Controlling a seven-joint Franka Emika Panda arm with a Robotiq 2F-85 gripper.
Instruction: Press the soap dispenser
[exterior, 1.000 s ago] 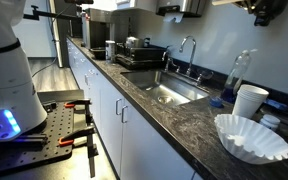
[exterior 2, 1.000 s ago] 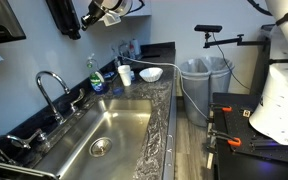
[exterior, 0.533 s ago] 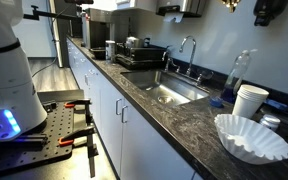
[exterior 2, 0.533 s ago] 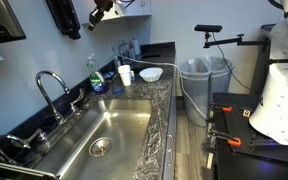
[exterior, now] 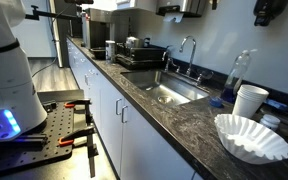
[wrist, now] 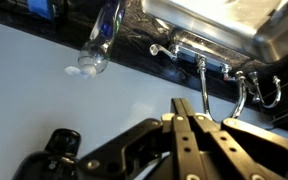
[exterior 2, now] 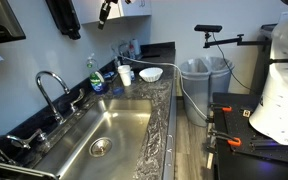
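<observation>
The soap dispenser (exterior 2: 64, 15) is a dark rounded box on the wall above the counter; it also shows at the top right in an exterior view (exterior: 268, 11). My gripper (exterior 2: 104, 12) hangs in the air beside the dispenser, apart from it, on the side toward the sink. In the wrist view the fingers (wrist: 189, 105) are pressed together with nothing between them, pointing at the white wall above the tap. The dispenser is at the bottom left of the wrist view.
A tall clear bottle with blue liquid (exterior 2: 95, 75) (wrist: 102, 35) and white cups (exterior 2: 125, 74) stand on the dark counter. The chrome tap (exterior 2: 52, 88) and steel sink (exterior 2: 109, 130) lie below. Coffee filters (exterior: 250, 137) sit on the counter.
My gripper has moved away from the soap dispenser along the wall, from right against it to a short gap beside it. The dispenser now shows unobstructed.
</observation>
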